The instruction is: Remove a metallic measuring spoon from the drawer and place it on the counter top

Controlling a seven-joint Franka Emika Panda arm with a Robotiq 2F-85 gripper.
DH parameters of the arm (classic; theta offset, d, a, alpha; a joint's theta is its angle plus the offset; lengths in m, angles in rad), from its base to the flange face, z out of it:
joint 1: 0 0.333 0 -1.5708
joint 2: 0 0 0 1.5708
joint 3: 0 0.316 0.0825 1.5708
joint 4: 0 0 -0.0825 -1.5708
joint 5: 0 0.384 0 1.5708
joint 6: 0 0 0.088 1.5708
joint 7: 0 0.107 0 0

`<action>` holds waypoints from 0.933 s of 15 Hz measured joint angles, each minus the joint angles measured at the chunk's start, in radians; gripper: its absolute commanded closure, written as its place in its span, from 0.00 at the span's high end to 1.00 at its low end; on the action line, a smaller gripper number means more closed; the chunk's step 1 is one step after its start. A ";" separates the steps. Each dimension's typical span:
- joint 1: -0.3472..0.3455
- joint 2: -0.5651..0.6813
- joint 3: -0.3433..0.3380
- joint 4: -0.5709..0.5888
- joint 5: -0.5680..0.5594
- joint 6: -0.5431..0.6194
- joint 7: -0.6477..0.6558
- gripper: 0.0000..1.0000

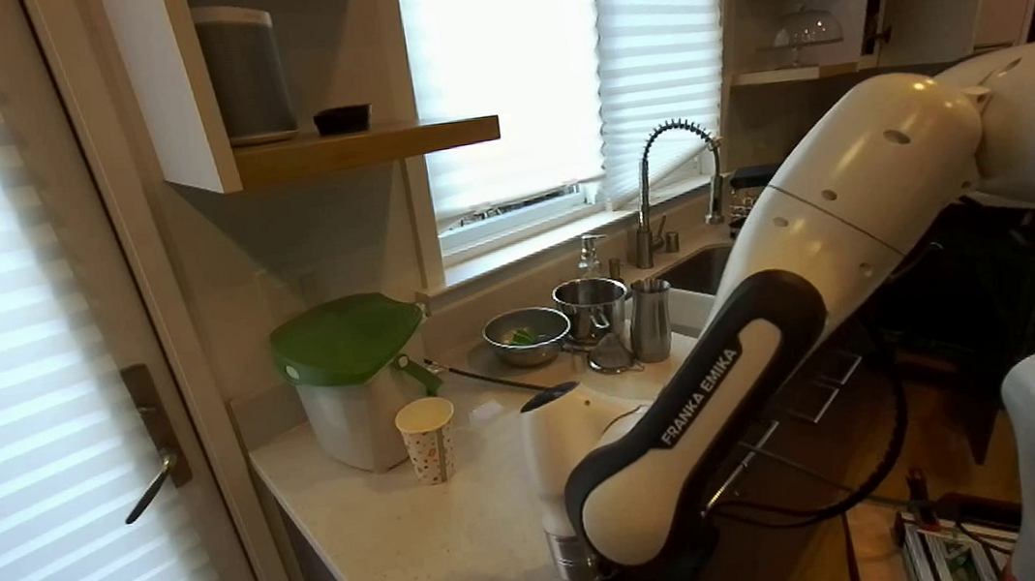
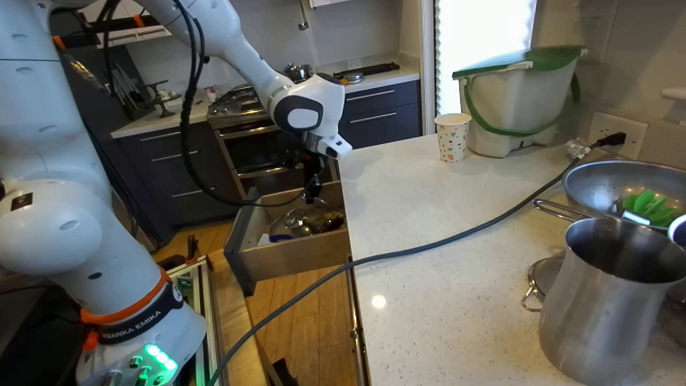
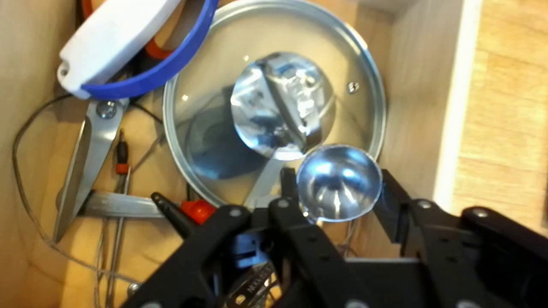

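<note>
The metallic measuring spoon (image 3: 339, 184) shows in the wrist view as a shiny round bowl between my fingertips. My gripper (image 3: 337, 177) is shut on this bowl, with a black finger against each side. The spoon's handle is hidden. In an exterior view my gripper (image 2: 312, 194) points down over the open drawer (image 2: 295, 261), and the spoon is too small there to make out. The pale counter top (image 2: 429, 209) lies beside the drawer, and it also shows in an exterior view (image 1: 440, 553) where my gripper is hidden at the bottom edge.
The drawer holds a glass lid (image 3: 205, 171), scissors (image 3: 92, 145) and a white-and-blue tool (image 3: 115, 38). On the counter are a paper cup (image 2: 453, 138), a green-lidded bin (image 2: 514, 112), a steel pitcher (image 2: 605, 305) and a grey cable (image 2: 429, 245) that crosses its edge.
</note>
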State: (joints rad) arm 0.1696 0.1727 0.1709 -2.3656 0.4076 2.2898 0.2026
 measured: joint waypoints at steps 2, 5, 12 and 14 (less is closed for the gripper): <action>-0.006 -0.052 0.005 0.005 0.063 -0.101 -0.044 0.22; -0.017 -0.115 -0.001 0.012 0.101 -0.212 -0.066 0.22; -0.029 -0.264 -0.022 0.004 0.035 -0.283 -0.012 0.22; -0.035 -0.315 -0.025 0.002 0.001 -0.298 0.021 0.22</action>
State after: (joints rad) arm 0.1349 -0.1422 0.1457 -2.3633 0.4082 1.9921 0.2233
